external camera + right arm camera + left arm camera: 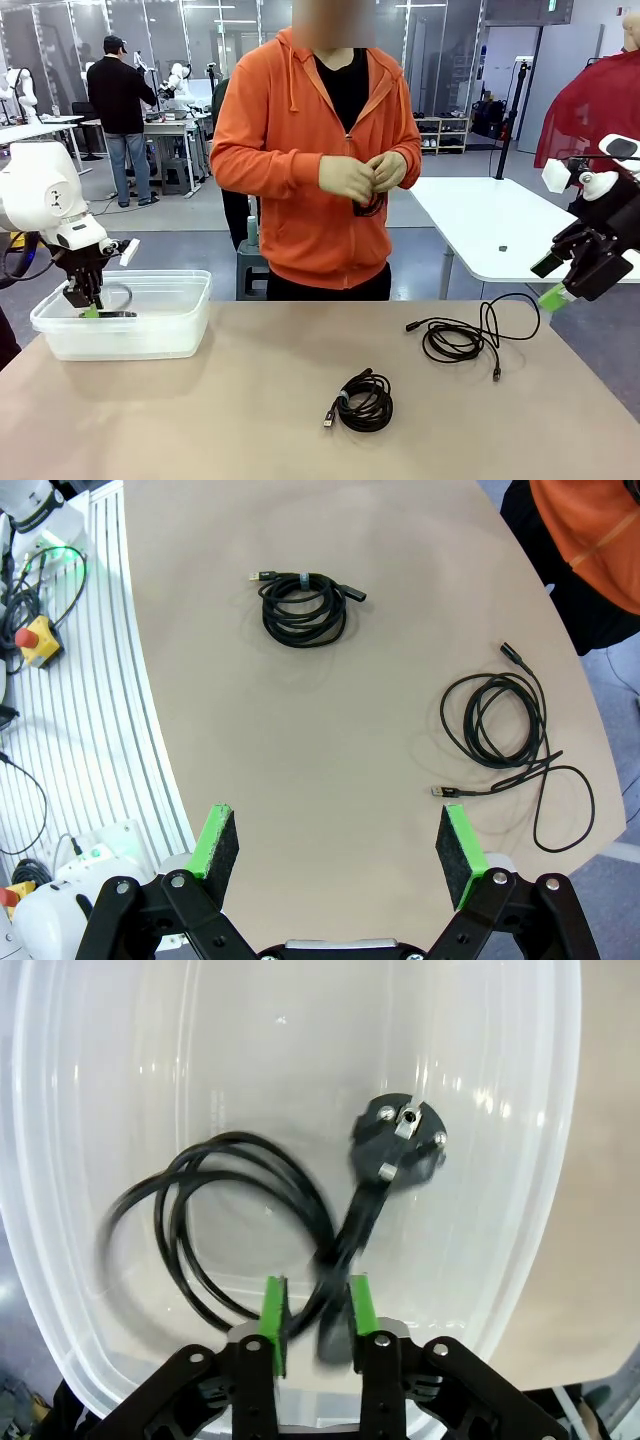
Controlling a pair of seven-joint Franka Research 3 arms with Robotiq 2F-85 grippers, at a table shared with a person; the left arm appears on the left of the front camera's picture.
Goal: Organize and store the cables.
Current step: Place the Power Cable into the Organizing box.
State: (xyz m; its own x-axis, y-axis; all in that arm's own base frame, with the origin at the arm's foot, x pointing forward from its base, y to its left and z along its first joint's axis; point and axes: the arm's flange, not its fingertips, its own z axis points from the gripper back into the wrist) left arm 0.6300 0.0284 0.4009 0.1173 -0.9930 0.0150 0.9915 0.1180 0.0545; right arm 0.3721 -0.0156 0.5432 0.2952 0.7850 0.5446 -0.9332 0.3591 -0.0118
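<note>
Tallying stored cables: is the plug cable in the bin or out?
In: the cable, plug included, lies within the bin.

A clear plastic tub [150,335] sits at the beige table's [200,420] 9 o'clock, with a black plug-ended cord [362,1200] in it. A tightly coiled black cable [380,418] lies at 6 o'clock, a loosely coiled black cable [450,357] at 3. A person in an orange hoodie [310,200] stands at 12.

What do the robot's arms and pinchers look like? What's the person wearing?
The left arm and right arm are white and rounded. The left gripper and right gripper are black, each with two green pads. The person wears a long-sleeved orange hoodie over a black top.
</note>
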